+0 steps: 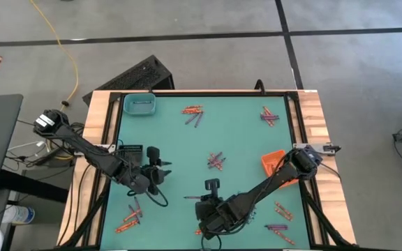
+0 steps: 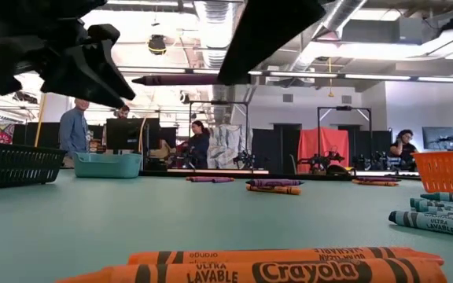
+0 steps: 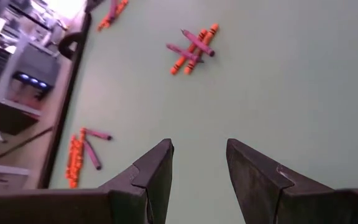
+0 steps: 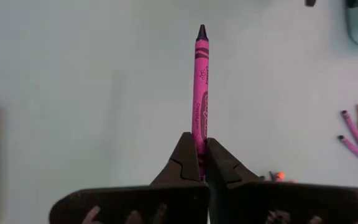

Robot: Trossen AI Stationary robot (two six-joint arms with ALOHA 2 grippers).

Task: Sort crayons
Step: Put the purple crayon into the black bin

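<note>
A purple crayon (image 4: 201,87) is held well above the green table, with my right gripper (image 4: 201,155) shut on it near the table's near middle (image 1: 202,199). The low view shows this crayon (image 2: 179,79) about level in the air. My left gripper (image 3: 199,162) stands open over the left half of the table (image 1: 165,167) with nothing between its fingers. More crayons lie flat on the table in small heaps: orange and purple ones at the middle (image 1: 216,162), at the far middle (image 1: 192,111), at the far right (image 1: 269,116) and at the near left (image 1: 130,219). My right gripper pinches the purple crayon's blunt end (image 4: 199,142) between its two fingers. The crayon runs on along the fingers and sticks out past them, its tip (image 4: 201,30) pointing away toward the table's left. It is lifted clear of the table and lies about level.
A teal tray (image 1: 139,104) stands at the far left corner, a black tray (image 1: 128,150) at the left edge beside my left arm, and an orange tray (image 1: 272,162) at the right edge. More crayons lie at the near right (image 1: 283,209). Two orange crayons (image 2: 274,267) lie at the near edge.
</note>
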